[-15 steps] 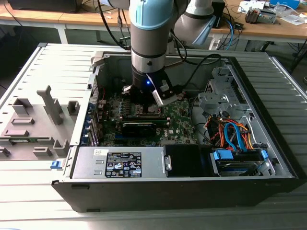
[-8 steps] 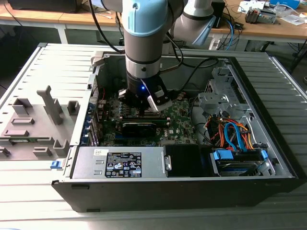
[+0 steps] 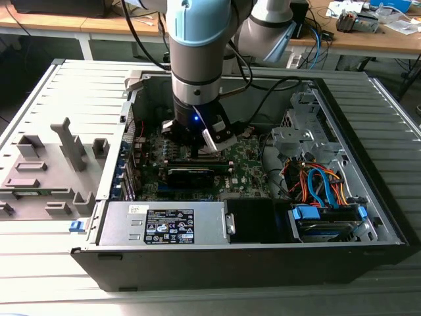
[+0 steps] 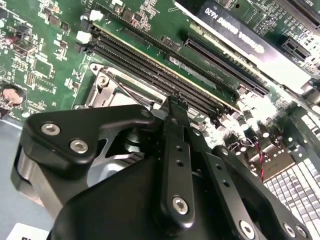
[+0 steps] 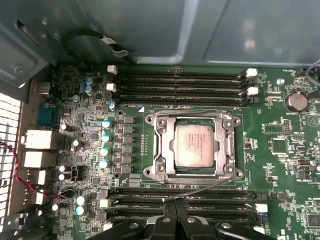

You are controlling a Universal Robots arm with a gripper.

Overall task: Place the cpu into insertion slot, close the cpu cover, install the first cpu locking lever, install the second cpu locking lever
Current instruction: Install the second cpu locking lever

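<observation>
In the first wrist view the cpu (image 5: 196,145) lies flat in the insertion slot (image 5: 152,172). The silver cpu cover (image 5: 231,150) is folded down around it. One wire locking lever (image 5: 190,112) runs along the slot's far side. The other locking lever (image 5: 210,185) slants off the near side, and its free end reaches my gripper (image 5: 172,206). The fingers (image 5: 165,220) meet at the tips, and nothing shows held between them. In the second wrist view the gripper (image 4: 173,102) sits just beside the slot's corner (image 4: 107,82). The exterior view has the gripper (image 3: 200,146) low inside the open computer case.
Black memory slots (image 5: 180,80) flank the socket on both sides. A long black card (image 3: 191,172) lies close by the gripper. A power supply (image 3: 164,224), a bundle of cables (image 3: 316,181) and the case walls (image 3: 368,138) ring the board. A grey fixture (image 3: 46,164) stands on the exterior view's left.
</observation>
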